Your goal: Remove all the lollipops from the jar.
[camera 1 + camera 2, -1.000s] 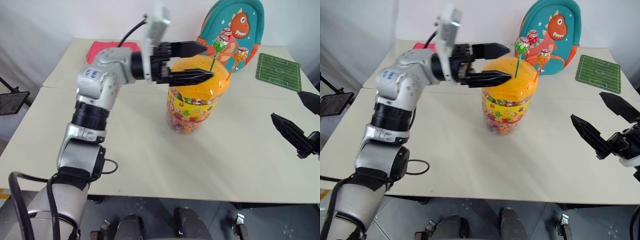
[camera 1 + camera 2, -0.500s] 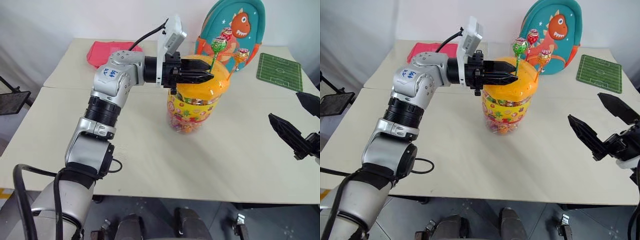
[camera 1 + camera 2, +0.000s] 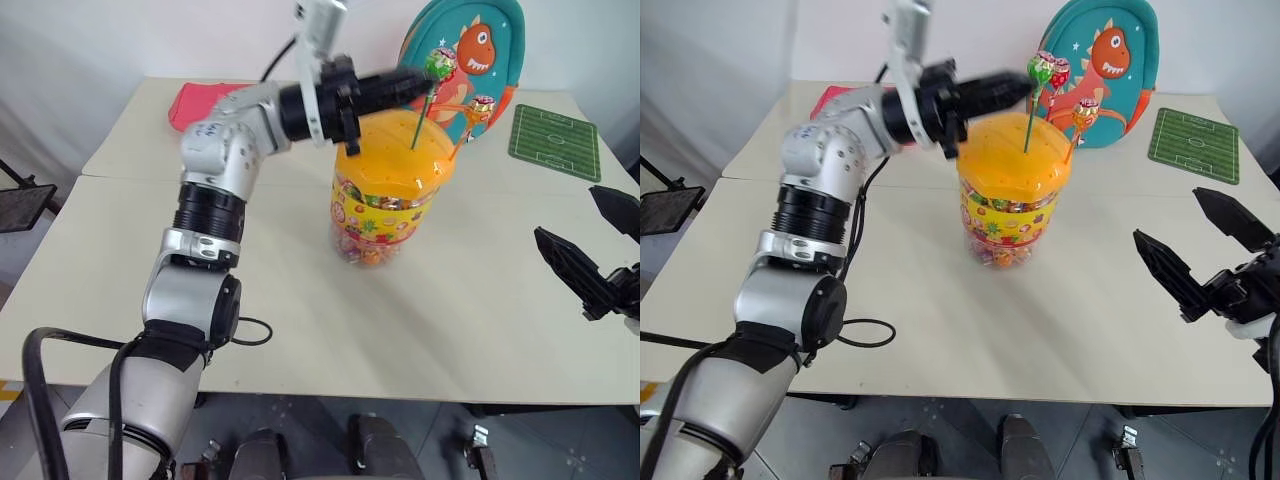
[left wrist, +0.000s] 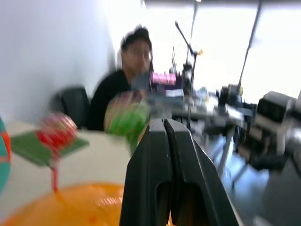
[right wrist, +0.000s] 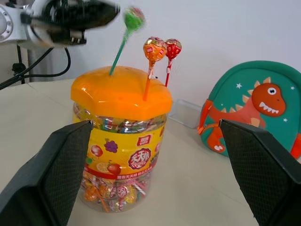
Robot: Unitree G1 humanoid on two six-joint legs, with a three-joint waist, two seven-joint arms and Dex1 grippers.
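1. Right eye view: teal dinosaur backpack [image 3: 1102,62] stands at the surface's [image 3: 940,310] far edge behind the jar [image 3: 1013,195]; green football-pitch mat [image 3: 1194,145] lies flat beside it, pink cloth [image 3: 205,102] far left.
2. Jar: clear plastic tub, domed orange lid with small holes, yellow label band, loose sweets inside.
3. Three lollipops [image 5: 155,49] stand in the lid on thin sticks.
4. My left gripper [image 3: 1025,86] is pressed together beside the green lollipop [image 3: 1042,69]; whether it pinches it I cannot tell.
5. My right gripper [image 3: 1205,250] is spread, well apart from the jar.

Jar [image 5: 120,141] clear glossy plastic; orange lid [image 5: 120,96] smooth, shiny.
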